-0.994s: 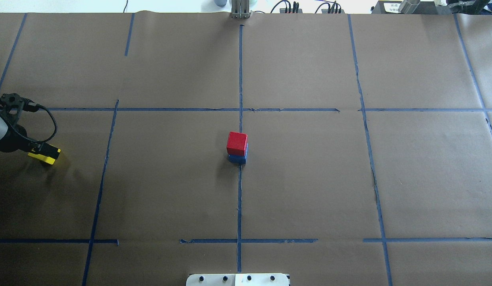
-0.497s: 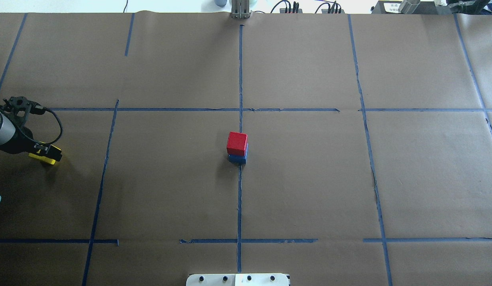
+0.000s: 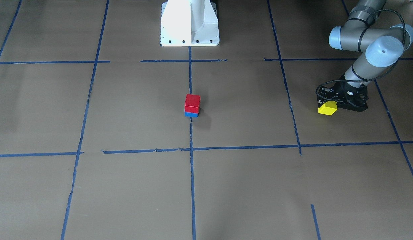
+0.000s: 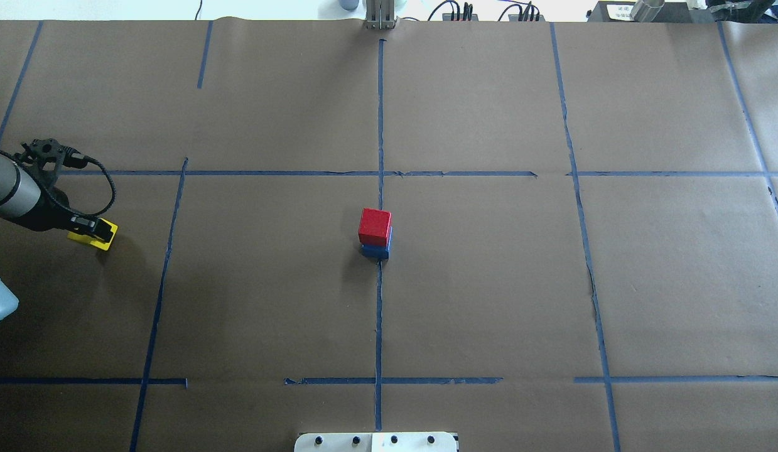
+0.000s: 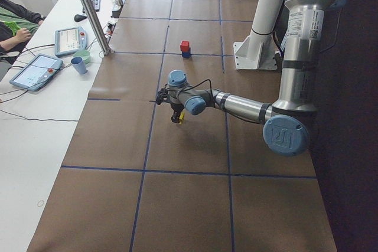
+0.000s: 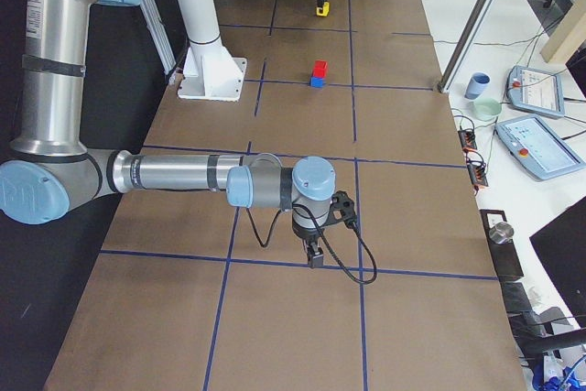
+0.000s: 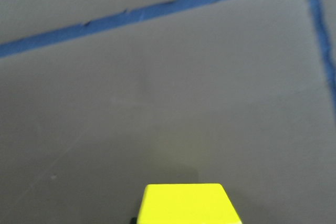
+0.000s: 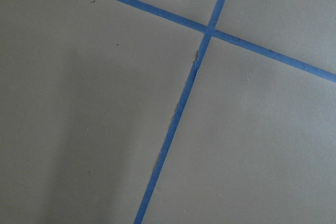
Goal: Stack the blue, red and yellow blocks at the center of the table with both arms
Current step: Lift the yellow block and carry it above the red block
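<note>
Overhead exterior: left gripper [image 4: 93, 229] pinches yellow block [image 3: 327, 108] — stack [image 4: 375, 235] sits well apart, straight to its right.

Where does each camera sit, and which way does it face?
Front-facing: across the table, facing robot's base; left arm at right, left pincer holds yellow block.
Overhead: behind robot, looking down; left arm at left.
Exterior left: table's left end; left arm near.
Exterior right: table's right end; right arm, right pincer near.
Left wrist: over yellow block.
Right wrist: over tape cross, no body.
Shared: exteriors show red block on blue block.
</note>
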`<state>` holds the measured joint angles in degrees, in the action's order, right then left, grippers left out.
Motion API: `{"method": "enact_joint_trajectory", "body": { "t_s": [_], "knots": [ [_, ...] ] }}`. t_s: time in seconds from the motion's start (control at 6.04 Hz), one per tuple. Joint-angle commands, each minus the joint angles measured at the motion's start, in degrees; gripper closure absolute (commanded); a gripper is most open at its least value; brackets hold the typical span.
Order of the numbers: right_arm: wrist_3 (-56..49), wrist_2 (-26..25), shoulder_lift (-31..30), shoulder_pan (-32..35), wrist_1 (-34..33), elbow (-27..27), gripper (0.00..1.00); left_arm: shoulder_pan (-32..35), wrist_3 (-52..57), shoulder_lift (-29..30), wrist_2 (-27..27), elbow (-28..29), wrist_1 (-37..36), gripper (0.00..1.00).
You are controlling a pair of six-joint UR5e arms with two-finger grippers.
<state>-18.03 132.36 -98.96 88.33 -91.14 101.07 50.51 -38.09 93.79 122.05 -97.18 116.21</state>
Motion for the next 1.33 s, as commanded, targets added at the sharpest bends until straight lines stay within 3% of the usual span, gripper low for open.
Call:
{"method": "enact_joint_trajectory", "body": {
  "t_s": [0.0, 0.33, 0.5, 0.83, 0.99, 1.16],
  "knots": [
    [0.01, 0.00, 0.00, 0.00, 0.00, 0.00, 0.00, 0.03, -5.30, 8.37, -0.58, -6.57, -13.46, 0.95],
    [0.01, 0.00, 0.00, 0.00, 0.00, 0.00, 0.00, -5.46, -7.59, 24.51, -3.48, -8.37, -29.91, 0.94],
    [0.01, 0.00, 0.00, 0.00, 0.00, 0.00, 0.00, -8.47, -14.57, 31.39, -3.31, -6.63, -31.03, 0.94],
    [0.01, 0.00, 0.00, 0.00, 0.00, 0.00, 0.00, -14.10, -25.14, 47.72, -4.79, 6.05, -31.13, 0.94],
    [0.01, 0.00, 0.00, 0.00, 0.00, 0.00, 0.00, -16.65, -26.14, 52.07, -8.89, 11.61, -31.04, 0.94],
    [0.01, 0.00, 0.00, 0.00, 0.00, 0.00, 0.00, -17.19, -26.15, 51.76, -9.02, 11.75, -30.96, 0.94]
  ]
}}
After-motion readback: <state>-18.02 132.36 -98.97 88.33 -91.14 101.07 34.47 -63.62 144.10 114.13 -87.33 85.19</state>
